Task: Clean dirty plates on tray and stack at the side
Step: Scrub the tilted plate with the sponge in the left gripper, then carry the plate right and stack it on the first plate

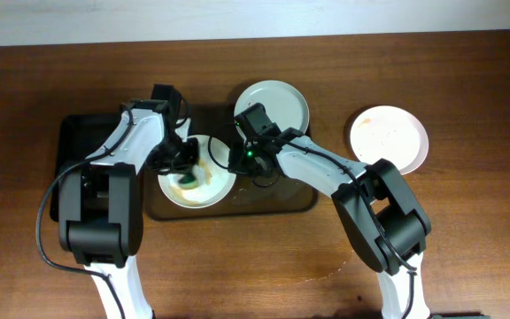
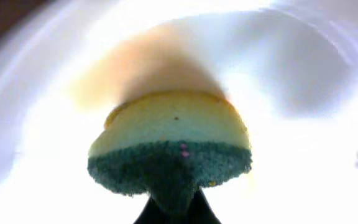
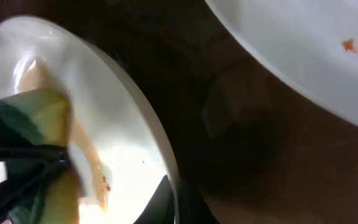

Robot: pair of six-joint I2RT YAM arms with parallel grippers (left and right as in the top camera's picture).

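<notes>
Left claw [image 1: 187, 175] clamped on sponge [image 2: 169, 146], pressed on plate [image 1: 218, 190] in tray [image 1: 277, 204]. Right claw [image 1: 237, 165] seemingly pinched plate rim, steadying. Smear [image 2: 148, 68] lay beyond sponge: best to push forward through it, firm even pressure, rim held flat.

A brown wooden bench [image 1: 467, 257] fills the scene, with a pale strip [image 1: 237, 18] along its far edge. At the left lies 1 small black tray [image 1: 71, 142]. Right of it is 1 sponge [image 2: 169, 146] of 2 layers, yellow and dark green, its edge bulging in a curve.
</notes>
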